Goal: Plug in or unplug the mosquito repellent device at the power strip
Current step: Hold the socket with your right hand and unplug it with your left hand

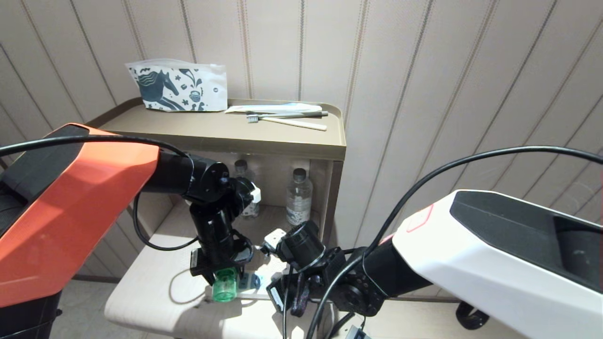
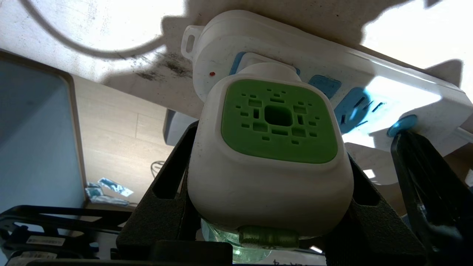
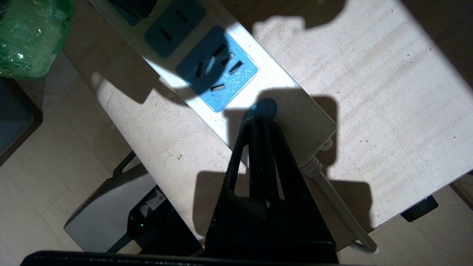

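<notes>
left wrist view: left gripper (image 2: pixel 269 207) clamped on the mosquito repellent device (image 2: pixel 271 147) (plugged into the power strip (image 2: pixel 388 77)). right gripper (image 3: pixel 260 123), fingers pressed together, tips on the strip's round blue button (image 3: pixel 263 108).

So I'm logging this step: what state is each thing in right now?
mosquito repellent device: seated in the end socket, gripped.
power strip: flat on the table, other sockets free.
left tool: shut on the device.
right tool: shut, tips pressing the strip by its round button.

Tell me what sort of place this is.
Probably a hotel room or bedroom corner: a bedside-style cabinet carrying toothbrushes and a toiletry pouch, bottled water shelved below, against a panelled wall.
</notes>
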You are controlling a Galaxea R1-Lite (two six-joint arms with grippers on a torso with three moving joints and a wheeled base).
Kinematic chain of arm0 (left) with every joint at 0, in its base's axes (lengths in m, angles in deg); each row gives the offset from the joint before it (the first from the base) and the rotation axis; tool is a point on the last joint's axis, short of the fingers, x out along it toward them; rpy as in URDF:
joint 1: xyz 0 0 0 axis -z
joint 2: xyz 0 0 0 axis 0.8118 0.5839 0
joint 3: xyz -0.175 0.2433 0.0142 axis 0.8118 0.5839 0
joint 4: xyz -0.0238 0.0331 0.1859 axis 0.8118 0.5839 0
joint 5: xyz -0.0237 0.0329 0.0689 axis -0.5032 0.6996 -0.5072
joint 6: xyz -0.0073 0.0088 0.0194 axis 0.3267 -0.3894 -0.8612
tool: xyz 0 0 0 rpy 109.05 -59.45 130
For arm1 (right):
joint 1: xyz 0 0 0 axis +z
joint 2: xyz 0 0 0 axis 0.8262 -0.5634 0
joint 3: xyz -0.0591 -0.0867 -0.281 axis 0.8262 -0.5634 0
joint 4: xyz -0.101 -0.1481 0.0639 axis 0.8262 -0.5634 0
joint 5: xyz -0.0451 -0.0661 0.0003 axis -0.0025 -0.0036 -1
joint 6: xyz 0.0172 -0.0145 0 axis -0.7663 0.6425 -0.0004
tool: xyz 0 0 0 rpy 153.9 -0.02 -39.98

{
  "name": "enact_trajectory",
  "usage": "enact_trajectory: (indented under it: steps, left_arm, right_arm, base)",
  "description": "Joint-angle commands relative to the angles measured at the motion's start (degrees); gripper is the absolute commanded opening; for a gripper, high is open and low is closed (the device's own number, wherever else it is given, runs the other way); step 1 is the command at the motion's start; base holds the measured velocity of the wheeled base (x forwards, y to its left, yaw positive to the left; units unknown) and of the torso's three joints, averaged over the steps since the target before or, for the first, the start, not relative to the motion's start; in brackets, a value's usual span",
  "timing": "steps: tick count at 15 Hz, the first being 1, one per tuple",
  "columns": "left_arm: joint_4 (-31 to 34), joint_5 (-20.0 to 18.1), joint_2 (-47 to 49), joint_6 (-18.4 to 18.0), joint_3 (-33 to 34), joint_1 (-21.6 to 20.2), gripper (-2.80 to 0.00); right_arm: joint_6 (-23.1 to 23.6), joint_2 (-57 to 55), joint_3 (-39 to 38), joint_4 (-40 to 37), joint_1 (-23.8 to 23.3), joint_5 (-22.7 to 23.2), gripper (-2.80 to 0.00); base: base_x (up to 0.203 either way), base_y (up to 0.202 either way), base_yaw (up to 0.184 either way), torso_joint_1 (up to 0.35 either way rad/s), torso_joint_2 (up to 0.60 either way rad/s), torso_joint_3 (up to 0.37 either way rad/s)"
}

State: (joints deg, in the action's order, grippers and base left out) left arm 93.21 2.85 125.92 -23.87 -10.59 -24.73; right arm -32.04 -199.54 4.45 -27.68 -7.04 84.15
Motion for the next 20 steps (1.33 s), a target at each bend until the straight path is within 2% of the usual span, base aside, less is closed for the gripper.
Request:
enact_trajectory:
  steps: [1,18,19,20]
  left_arm:
    - [0.3,0.0,0.0,0.3,0.1,0.0,-2.80]
    - [0.5,0.0,-2.3,0.2,-0.7,0.0,-2.80]
    - [0.4,1.1,-1.7,0.2,-0.3,0.8,-2.80]
    - [0.4,2.9,-0.1,0.2,0.1,3.6,-2.80]
  right_arm:
    - [0.0,-1.2,0.2,-0.1,-0.3,0.0,-2.80]
    - [0.2,-4.5,0.2,0.0,-0.4,0.0,-2.80]
    - [0.9,-5.1,0.7,-0.1,-0.6,0.0,-2.80]
    - [1.3,-5.3,0.9,-0.1,-0.7,0.0,-2.80]
  base:
    - [0.000,0.000,0.000,0.000,0.00,0.000]
    - [0.000,0.000,0.000,0.000,0.00,0.000]
    - [0.000,0.000,0.000,0.000,0.00,0.000]
    - [0.000,0.000,0.000,0.000,0.00,0.000]
